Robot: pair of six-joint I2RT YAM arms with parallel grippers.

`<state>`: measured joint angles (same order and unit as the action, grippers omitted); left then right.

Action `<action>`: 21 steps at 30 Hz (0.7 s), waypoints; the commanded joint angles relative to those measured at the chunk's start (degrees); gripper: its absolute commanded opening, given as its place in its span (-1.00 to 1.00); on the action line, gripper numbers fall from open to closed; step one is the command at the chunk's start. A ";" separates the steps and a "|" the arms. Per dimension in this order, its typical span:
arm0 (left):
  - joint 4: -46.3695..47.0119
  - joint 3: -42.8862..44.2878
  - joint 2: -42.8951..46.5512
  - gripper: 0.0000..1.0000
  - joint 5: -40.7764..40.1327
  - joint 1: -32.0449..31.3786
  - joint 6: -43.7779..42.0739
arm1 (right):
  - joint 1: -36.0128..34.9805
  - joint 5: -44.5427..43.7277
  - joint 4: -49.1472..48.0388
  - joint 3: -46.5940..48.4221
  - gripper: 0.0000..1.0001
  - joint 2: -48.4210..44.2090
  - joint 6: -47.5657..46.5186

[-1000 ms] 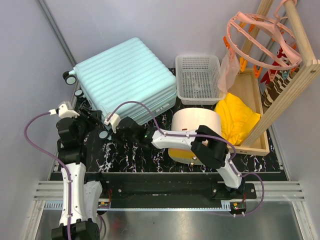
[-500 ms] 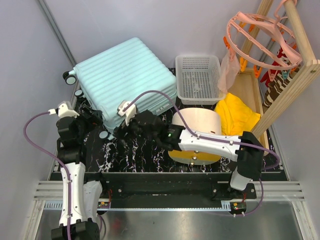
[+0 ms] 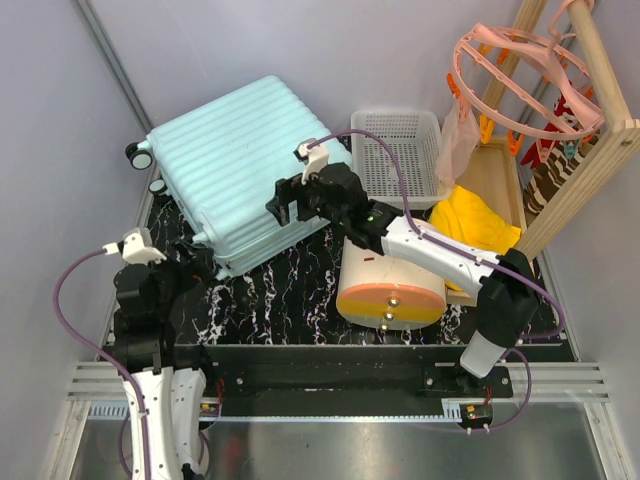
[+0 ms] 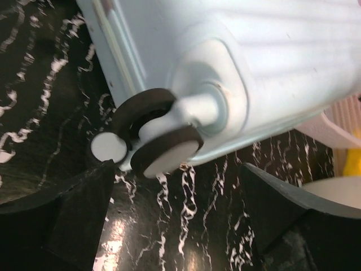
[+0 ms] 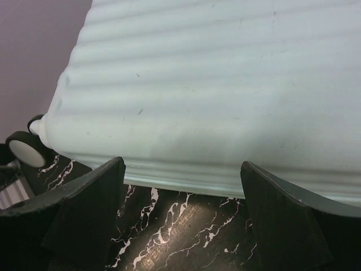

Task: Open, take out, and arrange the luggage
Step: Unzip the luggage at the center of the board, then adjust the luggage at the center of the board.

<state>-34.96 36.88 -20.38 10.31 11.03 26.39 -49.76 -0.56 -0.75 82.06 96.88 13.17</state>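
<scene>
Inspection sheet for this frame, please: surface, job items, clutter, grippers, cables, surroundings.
Surface: black marbled mat, no spills seen.
Job's things: suitcase closed, lying flat, back left.
Clutter: empty basket; cylinder on its side; yellow cloth in wooden tray.
Grippers: left gripper near a wheel, jaws open; right gripper at suitcase's near edge, jaws open; both empty.
Cables: purple cables loop off both arms, snagging nothing.
Surroundings: wooden rack, pink hanger at right; grey walls.
</scene>
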 commanded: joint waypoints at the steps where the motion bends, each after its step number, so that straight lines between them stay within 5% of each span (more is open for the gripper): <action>1: -1.07 0.29 -2.02 0.91 7.62 -1.53 -0.20 | 2.47 3.11 -1.88 1.52 0.86 -0.38 6.08; 11: 1.65 5.48 -6.14 0.98 1.82 -1.62 -7.84 | 5.20 6.18 -2.94 -1.38 0.86 0.76 8.80; 16: 2.09 6.62 -11.25 0.83 5.60 -1.54 -11.26 | 5.55 7.76 -4.34 -2.17 0.86 0.94 9.07; 21: 1.39 7.50 -10.29 0.66 0.69 -1.53 -14.44 | 6.07 8.12 -4.78 -2.08 0.86 1.99 9.51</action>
<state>-35.51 41.32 -31.90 13.32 9.65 16.27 -44.49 5.85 -2.37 80.16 97.84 21.58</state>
